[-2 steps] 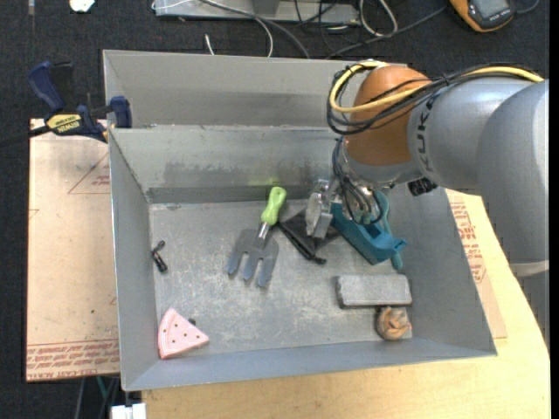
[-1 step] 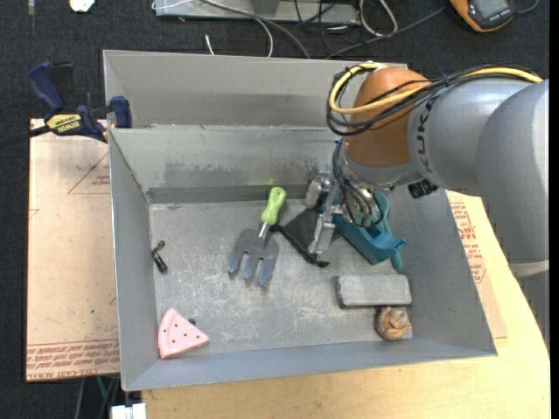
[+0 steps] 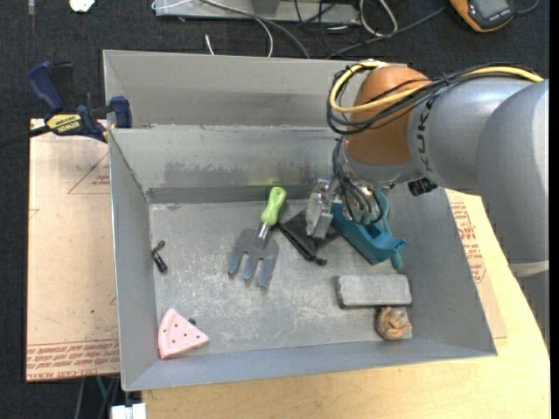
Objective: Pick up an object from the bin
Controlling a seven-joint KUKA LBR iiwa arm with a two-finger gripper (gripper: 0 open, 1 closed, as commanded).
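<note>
My gripper (image 3: 321,209) hangs low over the middle right of the bin, just under the orange dome at the wrist. Directly below and left of it lies a flat black angular piece (image 3: 300,235). A teal plastic tool (image 3: 374,236) lies against the gripper's right side, and part of it is hidden by the wrist. To the left lies a small hand fork with a green handle (image 3: 263,238) and grey tines, its handle end close to the gripper.
A grey rectangular block (image 3: 374,290) and a small tan lump (image 3: 394,323) lie near the front right wall. A pink wedge with dots (image 3: 179,334) sits in the front left corner, and a small black bit (image 3: 158,257) by the left wall.
</note>
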